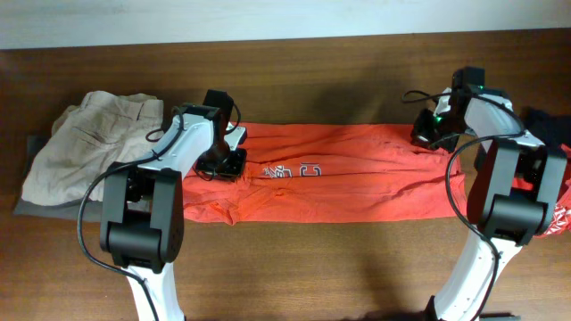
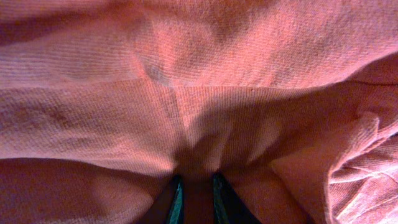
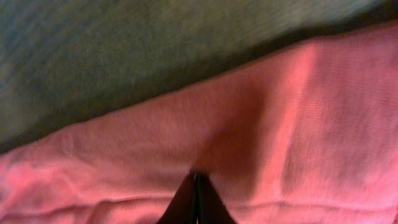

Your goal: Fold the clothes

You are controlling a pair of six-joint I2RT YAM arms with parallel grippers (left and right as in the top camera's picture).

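Observation:
The clothes here are chiefly an orange-red T-shirt (image 1: 357,178), lying as a long band across the table with a bit of navy and white print showing. My left gripper (image 1: 225,163) is at its left end. In the left wrist view it (image 2: 196,186) is part open at a fold of the shirt (image 2: 199,93), with cloth between the fingers. My right gripper (image 1: 426,135) is at the shirt's far right corner. Its jaws (image 3: 195,177) are pressed together, pinching thin cloth (image 3: 280,124) at their tips near the shirt's edge.
A beige garment (image 1: 89,147) lies heaped on a grey cloth at the far left. By the right arm's base are a black garment (image 1: 549,125) and a red white-printed shirt (image 1: 558,218). The brown table (image 1: 312,259) runs past the shirt's near side.

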